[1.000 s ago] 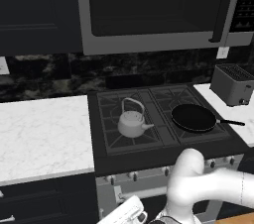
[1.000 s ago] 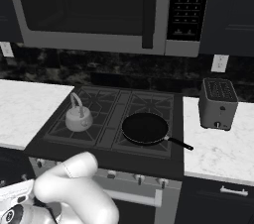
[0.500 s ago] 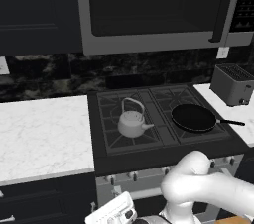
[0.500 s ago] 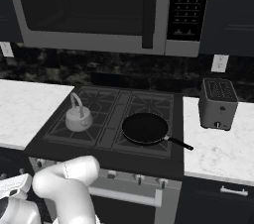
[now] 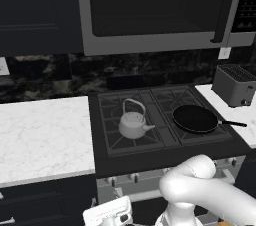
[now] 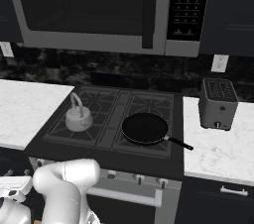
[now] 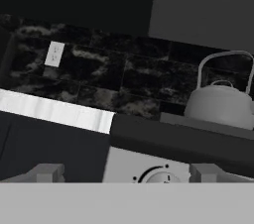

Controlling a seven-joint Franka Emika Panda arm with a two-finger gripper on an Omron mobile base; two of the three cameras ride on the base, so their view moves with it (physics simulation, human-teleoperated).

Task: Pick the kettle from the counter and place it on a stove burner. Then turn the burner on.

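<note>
- Grey metal kettle [image 5: 133, 124] upright on the front-left stove burner [image 5: 129, 131] of the black cooktop, spout toward 3 o'clock in the left base view, wire handle arched above the lid.
- Round black frying pan [image 5: 195, 118] on the neighbouring burner at 3 o'clock from the kettle, apart from it, thin handle pointing to 3 o'clock.
- White marble counter [image 5: 42, 135] at 9 o'clock of the cooktop; toaster [image 5: 234, 85] on the counter stretch at 2 o'clock.
- Gripper [image 7: 126, 174] low, in front of the stove's front panel, below cooktop level; fingers [image 7: 46, 173] spread wide apart, grasping nothing.
- In the hand view, kettle at 2 o'clock from the fingers, above and well apart, on the cooktop edge.
- Round stove knob [image 7: 159, 176] between the fingertips at the bottom of the hand view; contact impossible to judge.
- Microwave [image 6: 99, 10] mounted above the cooktop.
</note>
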